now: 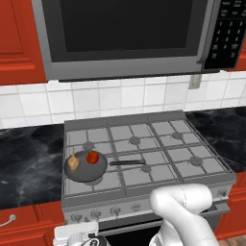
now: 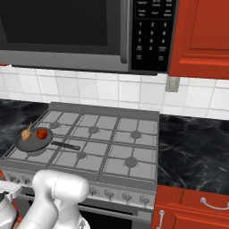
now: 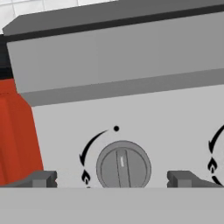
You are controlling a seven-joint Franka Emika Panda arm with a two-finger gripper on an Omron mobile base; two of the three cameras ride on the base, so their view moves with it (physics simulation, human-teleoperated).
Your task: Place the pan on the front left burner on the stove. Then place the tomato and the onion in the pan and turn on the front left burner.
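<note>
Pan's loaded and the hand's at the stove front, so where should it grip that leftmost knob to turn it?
Grip the knob by its round rim, coming straight at its face from the front. It is a flat disc on the stove's front panel. The open hand already has one finger on each side.

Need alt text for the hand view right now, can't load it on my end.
A round grey stove knob sits centred between the open gripper's two dark fingertips, its pointer ridge near upright below a black dot. A flame mark and curved arrow lie to its left; a red cabinet borders the grey stove front.
</note>
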